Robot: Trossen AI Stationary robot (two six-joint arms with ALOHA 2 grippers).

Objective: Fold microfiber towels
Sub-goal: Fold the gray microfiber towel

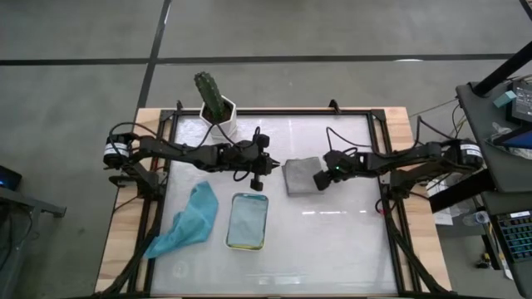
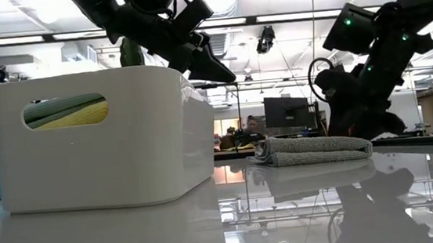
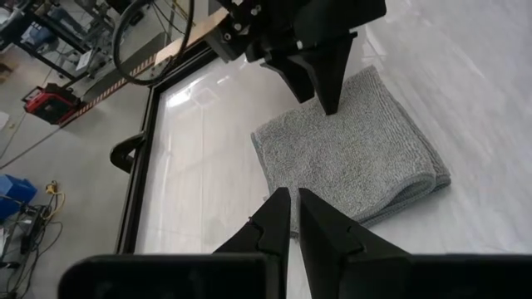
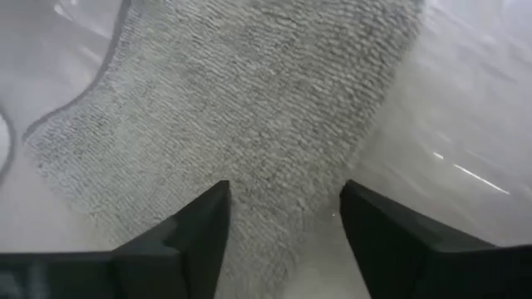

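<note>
On the glossy white worktop [image 1: 332,232], folded green and yellow cloths [image 2: 66,111] are held in the white rectangular plastic tray [image 1: 248,221]. The right gripper [image 1: 320,180] fingers [image 4: 187,228] are spread wide over the folded grey microfiber towel [image 1: 300,174], grasping nothing; the left gripper [image 1: 259,184] fingers [image 3: 270,224] are clenched empty.

Nubby grey cloth [image 3: 353,149] on seemingly glossy table [image 1: 332,241].

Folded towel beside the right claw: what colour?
Grey, clearest in the left wrist view.

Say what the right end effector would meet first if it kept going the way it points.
The folded grey towel: the open right end effector points down onto it, fingers straddling its edge. How near it is cannot be judged.
</note>
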